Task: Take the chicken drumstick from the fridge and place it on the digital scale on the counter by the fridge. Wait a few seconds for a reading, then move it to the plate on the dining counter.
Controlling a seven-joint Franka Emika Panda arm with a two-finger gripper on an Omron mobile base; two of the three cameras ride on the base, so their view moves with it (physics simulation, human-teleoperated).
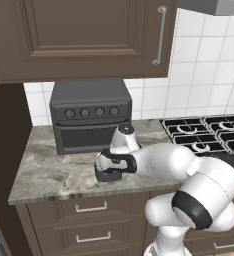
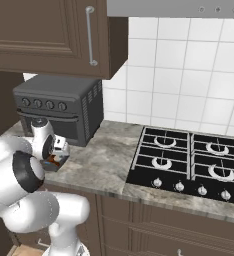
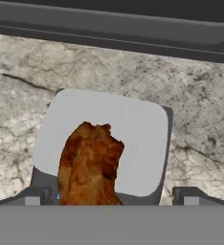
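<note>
The drumstick (image 3: 90, 165) lies on the scale (image 3: 138, 129) before the toaster oven (image 1: 91, 120) (small, light, stiff, likely greasy: grip its thick end), gripper (image 3: 111, 203) just above it, grip unclear.

Rough, mottled reddish-brown skin on chicken drumstick (image 3: 90, 165), smooth matt pale-grey plastic-looking top on digital scale (image 3: 133, 139), veined grey-brown stone-look counter (image 1: 44, 170), matt dark metal toaster oven (image 1: 91, 117), brown wood cabinets (image 1: 79, 35), glossy white wall tiles (image 2: 179, 85).
</note>
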